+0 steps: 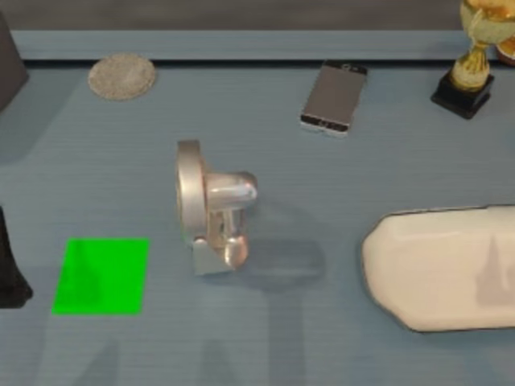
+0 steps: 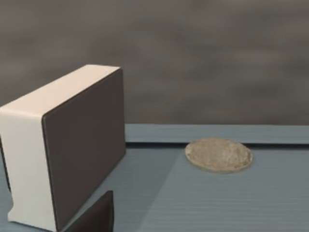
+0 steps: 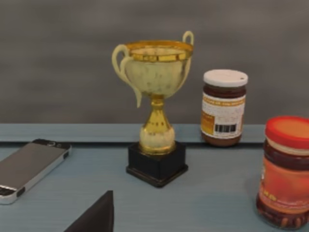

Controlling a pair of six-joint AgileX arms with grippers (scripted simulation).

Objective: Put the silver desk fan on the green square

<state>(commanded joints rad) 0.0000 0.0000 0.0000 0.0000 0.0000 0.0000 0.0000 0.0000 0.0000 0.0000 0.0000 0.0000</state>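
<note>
**Fan not yet on the green square; nothing holds it**

The top view looks down on a blue-grey surface [image 1: 338, 185]. Near its middle stands the silver desk fan [image 1: 213, 209], a shiny chrome piece with its ring-shaped head towards the left and its rounded motor housing towards the right. It rests on the surface by itself, with no hand touching it. To its left and slightly nearer the front edge lies the green square [image 1: 102, 276], a flat bright patch. The fan and the square are near each other but clearly apart, with bare surface between them, and nothing sits on the square.

Along the far edge lie a grey speckled disc [image 1: 121, 76] at the left, a smartphone [image 1: 334, 97] near the middle and a gold trophy [image 1: 473, 56] on a black base at the right. A large cream-coloured object lies at the lower right of the top view; a dark shape at the far left edge seems to be part of the left arm.

The left wrist view faces a white and dark box [image 2: 65, 150] and the disc; the right wrist view faces the trophy and two jars. Neither shows the fan. Only a dark sliver shows at the lower edge of each wrist view, so I cannot tell whether either hand is open or closed.

By my judgement the task is at its very start: reaching, grasping, carrying and setting down all remain.
</note>
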